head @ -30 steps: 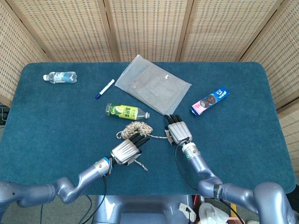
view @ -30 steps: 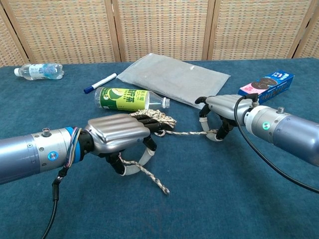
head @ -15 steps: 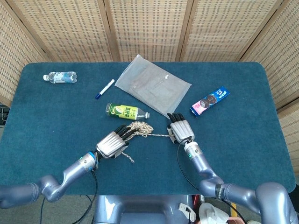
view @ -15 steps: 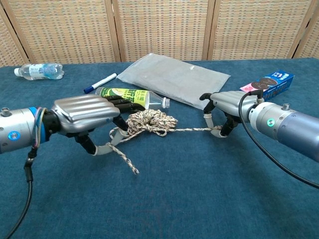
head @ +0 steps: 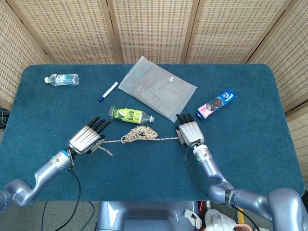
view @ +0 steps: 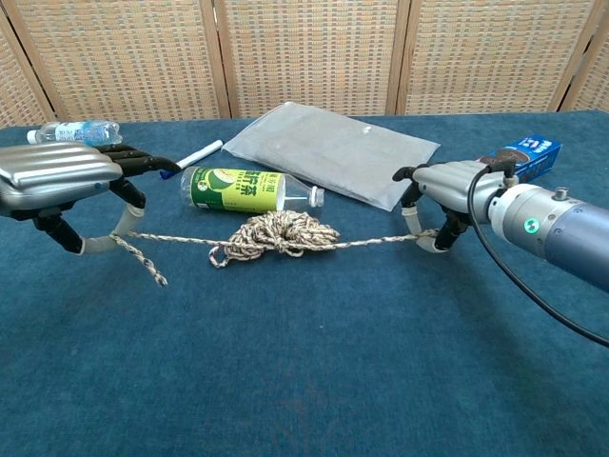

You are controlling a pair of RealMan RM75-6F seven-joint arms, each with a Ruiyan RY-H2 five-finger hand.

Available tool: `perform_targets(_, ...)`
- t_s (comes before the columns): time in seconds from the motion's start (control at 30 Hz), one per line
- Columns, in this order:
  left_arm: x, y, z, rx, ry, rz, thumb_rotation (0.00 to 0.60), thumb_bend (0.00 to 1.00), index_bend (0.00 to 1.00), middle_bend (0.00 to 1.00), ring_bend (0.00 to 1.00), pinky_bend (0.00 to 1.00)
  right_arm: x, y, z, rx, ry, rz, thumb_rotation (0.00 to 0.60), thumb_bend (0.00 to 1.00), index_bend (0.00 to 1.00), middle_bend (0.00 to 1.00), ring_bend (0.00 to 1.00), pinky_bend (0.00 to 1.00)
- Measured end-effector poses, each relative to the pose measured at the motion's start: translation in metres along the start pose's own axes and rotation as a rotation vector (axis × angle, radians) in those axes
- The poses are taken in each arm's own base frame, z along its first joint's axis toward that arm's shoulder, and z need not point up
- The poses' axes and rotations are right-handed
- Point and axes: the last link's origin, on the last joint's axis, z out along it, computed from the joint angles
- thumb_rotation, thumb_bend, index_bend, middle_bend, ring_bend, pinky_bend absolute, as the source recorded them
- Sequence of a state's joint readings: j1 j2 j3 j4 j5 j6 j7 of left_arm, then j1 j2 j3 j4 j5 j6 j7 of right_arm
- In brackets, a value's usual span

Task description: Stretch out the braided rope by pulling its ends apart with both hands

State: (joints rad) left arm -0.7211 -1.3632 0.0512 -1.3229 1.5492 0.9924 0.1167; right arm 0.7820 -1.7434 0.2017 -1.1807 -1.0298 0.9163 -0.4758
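A beige braided rope runs across the blue table, with a loose bundle of coils (head: 139,134) (view: 276,234) at its middle. My left hand (head: 87,139) (view: 59,182) pinches the rope near its left end; a short tail (view: 145,263) hangs past the grip. My right hand (head: 190,132) (view: 447,194) pinches the right end. Straight strands stretch from each hand to the bundle, low over the table.
A green tea bottle (head: 128,115) (view: 240,188) lies just behind the bundle. Farther back lie a grey pouch (head: 158,86), a blue-capped marker (head: 108,91) and a small water bottle (head: 62,79). A blue cookie pack (head: 216,103) (view: 517,158) sits behind my right hand.
My left hand has moved far left with its rope end, and my right hand has shifted slightly right. The rope has drawn out of the bundle into straight strands on both sides.
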Motion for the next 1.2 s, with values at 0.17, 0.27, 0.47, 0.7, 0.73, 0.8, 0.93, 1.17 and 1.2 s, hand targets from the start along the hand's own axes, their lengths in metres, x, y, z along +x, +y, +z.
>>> perform_targets(0.17,-0.004,-0.022,-0.009,0.045,-0.004,-0.004,0.6,0.84,0.87,0.0,0.0,0.0,0.002,0.008,-0.003,-0.016,0.003,-0.026,0.6,0.38,0.68,0.05,0.0,0.0)
perform_targets(0.27,-0.007,-0.038,-0.016,0.078,-0.004,-0.003,0.6,0.84,0.87,0.0,0.0,0.0,0.004,0.017,-0.005,-0.035,0.01,-0.055,0.6,0.38,0.68,0.05,0.0,0.0)
perform_targets(0.47,-0.012,-0.062,-0.029,0.126,-0.002,-0.004,0.6,0.84,0.87,0.0,0.0,0.0,0.006,0.027,-0.009,-0.055,0.013,-0.082,0.6,0.38,0.68,0.05,0.0,0.0)
perform_targets(0.7,-0.018,-0.08,-0.039,0.162,-0.016,-0.006,0.6,0.84,0.87,0.0,0.0,0.0,0.007,0.036,-0.012,-0.069,0.008,-0.103,0.6,0.38,0.68,0.05,0.0,0.0)
perform_targets(0.73,-0.019,-0.082,-0.04,0.166,-0.019,-0.005,0.6,0.84,0.87,0.0,0.0,0.0,0.006,0.037,-0.013,-0.071,0.007,-0.106,0.6,0.38,0.68,0.05,0.0,0.0)
perform_targets(0.8,-0.021,-0.084,-0.041,0.17,-0.021,-0.002,0.6,0.84,0.87,0.0,0.0,0.0,0.006,0.039,-0.014,-0.074,0.005,-0.111,0.6,0.38,0.68,0.05,0.0,0.0)
perform_targets(0.93,-0.024,-0.087,-0.044,0.177,-0.023,-0.003,0.6,0.84,0.87,0.0,0.0,0.0,0.006,0.041,-0.015,-0.08,0.003,-0.115,0.6,0.38,0.68,0.05,0.0,0.0)
perform_targets(1.17,-0.026,-0.089,-0.045,0.185,-0.026,-0.003,0.6,0.84,0.87,0.0,0.0,0.0,0.005,0.042,-0.016,-0.086,-0.001,-0.121,0.6,0.38,0.68,0.05,0.0,0.0)
perform_targets(1.2,-0.026,-0.089,-0.045,0.188,-0.027,-0.004,0.6,0.84,0.87,0.0,0.0,0.0,0.005,0.043,-0.016,-0.088,0.0,-0.127,0.6,0.38,0.68,0.05,0.0,0.0)
